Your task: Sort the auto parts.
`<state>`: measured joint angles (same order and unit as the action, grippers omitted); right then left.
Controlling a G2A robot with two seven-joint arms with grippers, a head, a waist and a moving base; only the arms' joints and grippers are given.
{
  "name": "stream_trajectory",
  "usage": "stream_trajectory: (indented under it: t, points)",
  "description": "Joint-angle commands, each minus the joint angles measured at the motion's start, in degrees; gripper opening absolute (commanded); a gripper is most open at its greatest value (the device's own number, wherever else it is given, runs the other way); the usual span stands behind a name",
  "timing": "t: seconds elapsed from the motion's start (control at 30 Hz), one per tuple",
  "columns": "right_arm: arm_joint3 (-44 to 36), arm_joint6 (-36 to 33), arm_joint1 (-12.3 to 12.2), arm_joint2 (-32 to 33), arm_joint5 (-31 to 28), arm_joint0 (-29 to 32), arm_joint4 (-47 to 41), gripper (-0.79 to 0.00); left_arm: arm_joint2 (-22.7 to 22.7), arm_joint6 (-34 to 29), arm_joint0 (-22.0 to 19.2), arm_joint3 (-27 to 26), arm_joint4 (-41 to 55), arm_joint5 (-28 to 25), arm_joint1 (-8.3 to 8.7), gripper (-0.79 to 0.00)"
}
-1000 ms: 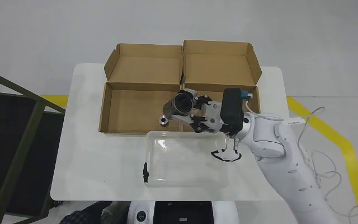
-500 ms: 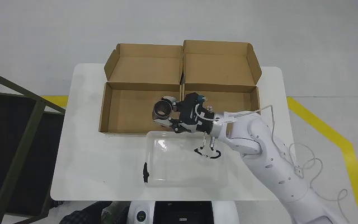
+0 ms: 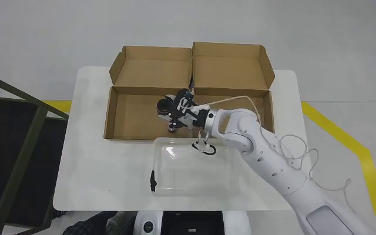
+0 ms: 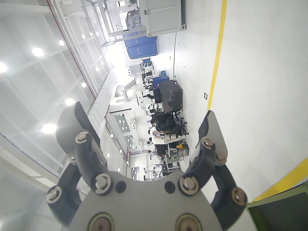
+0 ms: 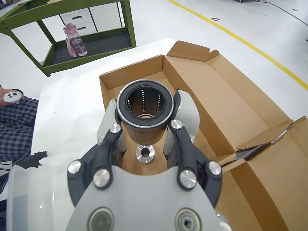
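1. Underneath, a white rounded table carries the left cardboard box; beyond it, the grey floor bears a yellow line.
2. Right gripper, above that box, clamps a black cylindrical bearing with a ball-lined bore.
3. Shiny metal ring, lying on that box's floor.
4. Second matte brown box, adjoining the left box; clear plastic tray, just beside it.
5. Left gripper, fingers spread and holding nothing, facing a bright hall.
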<state>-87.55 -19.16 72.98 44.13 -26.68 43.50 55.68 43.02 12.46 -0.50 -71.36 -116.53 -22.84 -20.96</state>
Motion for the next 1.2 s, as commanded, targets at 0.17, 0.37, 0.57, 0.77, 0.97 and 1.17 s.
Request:
stream_trajectory:
  t: [0.17, 0.37, 0.57, 0.77, 0.97, 1.17]
  points:
    - [5.16, -1.07, 1.99, -2.79, 2.66, -4.13, 0.83, -0.785, 0.00, 0.00, 0.00, 0.00, 0.00, 0.00, 0.00, 0.000]
    - [9.61, -1.88, 3.54, -4.35, 5.54, -6.16, 1.28, -0.785, 0.00, 0.00, 0.00, 0.00, 0.00, 0.00, 0.00, 0.000]
    - [12.76, -3.99, 4.72, -5.72, 7.58, -7.35, 3.07, -0.785, 0.00, 0.00, 0.00, 0.00, 0.00, 0.00, 0.00, 0.000]
    - [14.36, -6.17, 5.70, -6.70, 9.00, -7.94, 4.77, -0.785, 0.00, 0.00, 0.00, 0.00, 0.00, 0.00, 0.00, 0.000]
    - [14.42, -8.64, 6.38, -7.27, 10.04, -8.11, 7.15, -0.785, 0.00, 0.00, 0.00, 0.00, 0.00, 0.00, 0.00, 0.000]
    - [14.59, -10.36, 6.91, -7.51, 10.01, -7.60, 8.33, -0.779, 0.00, 0.00, 0.00, 0.00, 0.00, 0.00, 0.00, 0.000]
